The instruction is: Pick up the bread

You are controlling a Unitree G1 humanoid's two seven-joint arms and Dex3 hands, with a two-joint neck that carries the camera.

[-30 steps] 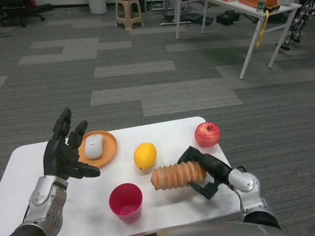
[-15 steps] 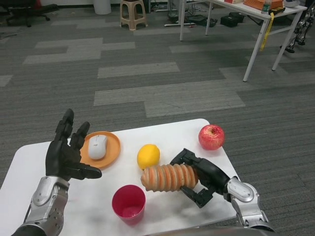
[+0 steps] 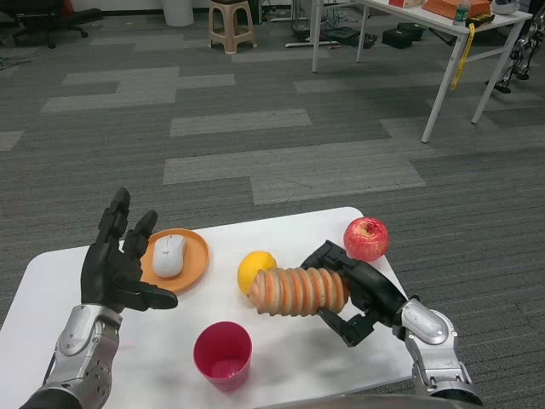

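The bread is a ridged, tan-orange loaf, lying roughly level and lifted above the white table. My right hand grips its right end, fingers wrapped over and under it. The loaf's left end overlaps the yellow lemon in the picture. My left hand is raised over the table's left side, fingers spread, holding nothing.
A red apple sits near the table's far right corner. An orange plate holds a white computer mouse beside my left hand. A pink-red cup stands near the front edge. Beyond the table lies grey carpet.
My right hand has lifted the bread higher and carried it slightly toward the lemon. The left hand stays raised where it was. The camera has shifted a little.
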